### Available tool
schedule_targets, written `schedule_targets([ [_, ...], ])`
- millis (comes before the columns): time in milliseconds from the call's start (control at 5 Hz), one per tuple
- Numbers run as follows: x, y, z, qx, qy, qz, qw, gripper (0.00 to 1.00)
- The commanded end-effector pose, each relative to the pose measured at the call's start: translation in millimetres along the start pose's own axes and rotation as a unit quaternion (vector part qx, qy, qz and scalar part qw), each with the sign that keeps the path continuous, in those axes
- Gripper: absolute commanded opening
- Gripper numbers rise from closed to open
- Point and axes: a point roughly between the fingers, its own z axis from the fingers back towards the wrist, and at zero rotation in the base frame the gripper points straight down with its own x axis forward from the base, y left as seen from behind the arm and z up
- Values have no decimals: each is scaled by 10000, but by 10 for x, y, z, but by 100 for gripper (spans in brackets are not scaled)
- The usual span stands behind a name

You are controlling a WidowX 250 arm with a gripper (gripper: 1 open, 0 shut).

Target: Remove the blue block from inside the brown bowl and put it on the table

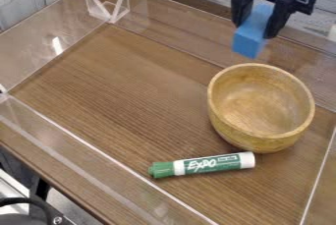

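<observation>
The blue block (253,30) hangs in the air at the far right of the scene, a plain matte bright-blue rectangular piece standing on end, its upper part clamped between the dark fingers of the gripper (268,11). The claw is closed tight on it, pointing downward, with the block's lower end sticking out below the fingers. The block is clear of the brown bowl (261,106), which sits nearer and slightly right of it on the table (118,82).

The bowl is round and deep, of light-brown wood with a thick rounded rim and a smooth, faintly grained hollow that shows nothing inside. The table is brown wood-grain laminate with fine streaks running across it. Low clear acrylic walls (53,32) edge it, glinting where they meet at the far left corner. Near the front, just in front of the bowl, lies a green-and-white Expo marker (199,165), a slim cylinder on its side.
</observation>
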Motion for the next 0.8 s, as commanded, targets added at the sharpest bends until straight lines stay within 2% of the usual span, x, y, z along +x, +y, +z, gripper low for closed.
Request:
schedule_targets([
  [0, 2, -15, 327, -57, -510, 73, 9987, 0],
  [600, -32, -101, 304, -34, -582, 179, 9981, 0],
])
